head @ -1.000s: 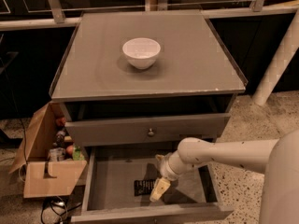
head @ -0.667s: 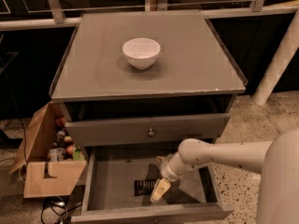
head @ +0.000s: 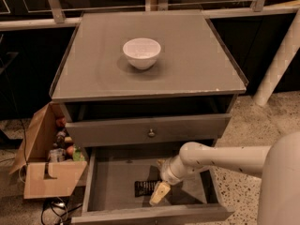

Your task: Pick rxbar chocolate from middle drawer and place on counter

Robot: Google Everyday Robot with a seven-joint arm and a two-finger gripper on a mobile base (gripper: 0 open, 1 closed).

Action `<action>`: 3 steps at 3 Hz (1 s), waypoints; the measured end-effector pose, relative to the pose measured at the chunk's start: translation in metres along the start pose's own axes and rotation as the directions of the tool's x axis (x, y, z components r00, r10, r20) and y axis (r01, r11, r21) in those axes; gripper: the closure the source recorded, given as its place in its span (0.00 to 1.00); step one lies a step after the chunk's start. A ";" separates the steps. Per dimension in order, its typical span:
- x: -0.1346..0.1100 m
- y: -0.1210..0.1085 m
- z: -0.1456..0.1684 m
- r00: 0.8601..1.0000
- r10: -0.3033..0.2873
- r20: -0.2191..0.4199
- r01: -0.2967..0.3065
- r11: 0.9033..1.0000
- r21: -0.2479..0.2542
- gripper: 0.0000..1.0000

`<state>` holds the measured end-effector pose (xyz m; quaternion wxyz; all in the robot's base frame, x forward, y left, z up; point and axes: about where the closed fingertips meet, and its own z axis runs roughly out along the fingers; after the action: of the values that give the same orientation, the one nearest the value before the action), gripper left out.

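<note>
Shows the rxbar chocolate [head: 145, 188] flat on the floor of the open middle drawer [head: 112, 182], near its front edge, long axis left to right along that edge. Puts the gripper [head: 159, 194] at the bar's right end, open, not gripping it. Leaves a white bowl [head: 141, 52] on the grey counter [head: 197, 55], a cardboard box [head: 51, 179] on the speckled floor [head: 243, 125] at left.

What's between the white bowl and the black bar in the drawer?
In the camera view: bare counter, then the grey drawer front with its knob. The gripper is beside the rxbar chocolate.
</note>
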<state>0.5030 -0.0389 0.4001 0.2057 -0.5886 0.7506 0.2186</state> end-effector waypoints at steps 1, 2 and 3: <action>0.002 -0.017 0.018 0.999 0.010 0.035 -0.010 1.000 -0.015 0.00; 0.004 -0.014 0.020 0.999 0.009 0.036 -0.008 1.000 -0.024 0.00; 0.019 -0.006 0.038 0.999 0.034 0.035 -0.032 0.998 -0.053 0.00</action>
<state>0.5066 -0.0332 0.3576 0.2000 -0.5772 0.7505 0.2522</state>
